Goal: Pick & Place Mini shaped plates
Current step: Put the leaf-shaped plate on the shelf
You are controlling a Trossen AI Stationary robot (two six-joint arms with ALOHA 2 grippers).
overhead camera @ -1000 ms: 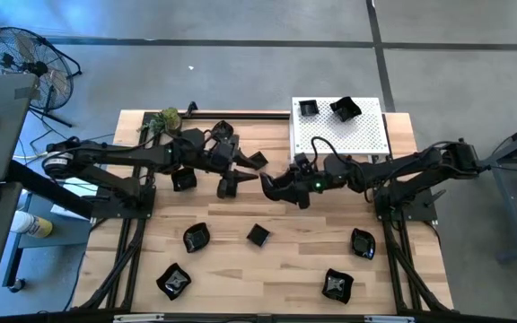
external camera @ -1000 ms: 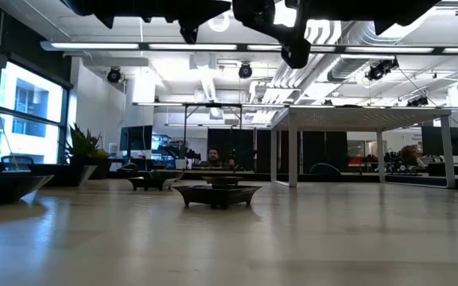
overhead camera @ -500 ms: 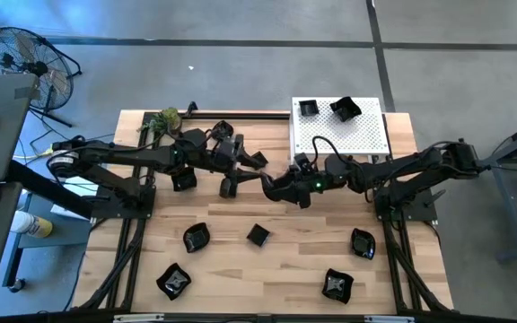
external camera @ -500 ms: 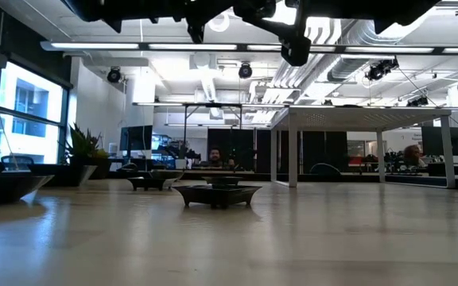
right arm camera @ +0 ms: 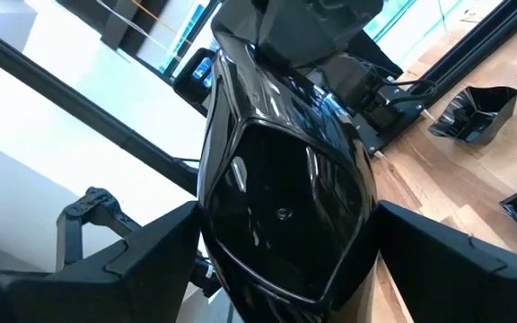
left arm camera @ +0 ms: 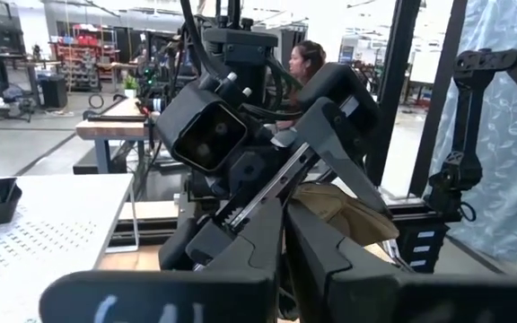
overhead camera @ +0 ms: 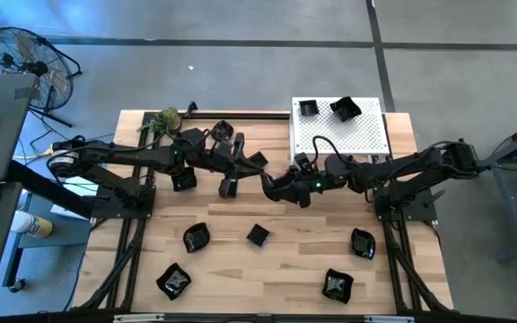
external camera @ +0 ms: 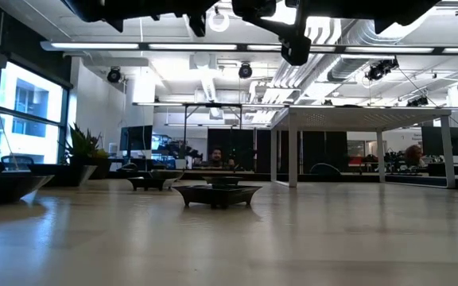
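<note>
A glossy black mini plate [right arm camera: 281, 179] stands on edge between the fingers of my right gripper [right arm camera: 285, 215], high above mid-table [overhead camera: 272, 184]. My left gripper [overhead camera: 229, 184] reaches in level from the table's left. Its fingers [left arm camera: 267, 238] are shut and point at the right gripper; it shows as a dark body [right arm camera: 317, 31] at the plate's far end. Several more mini plates lie flat on the wood, among them one [overhead camera: 196, 238], one [overhead camera: 258, 235] and one [overhead camera: 363, 242]. My right gripper has the plate between its two fingers [right arm camera: 151, 260], which bear on the opposite side edges [right arm camera: 206, 211]. The fingers come level from the table's right. The plate is lifted clear, its hollow face toward the wrist. My left gripper is shut at the plate's far end; I cannot tell whether it touches the rim.
A white perforated platform [overhead camera: 339, 139] at the back right carries two plates [overhead camera: 307, 108]. A green leafy ball [overhead camera: 167, 119] sits at the back left. More plates lie under the left arm [overhead camera: 184, 179] and near the front edge [overhead camera: 173, 281], [overhead camera: 337, 285].
My left gripper has shut its fingers and tipped them up a little, without leaving its place beside the right gripper. The right gripper and the plate have kept still.
</note>
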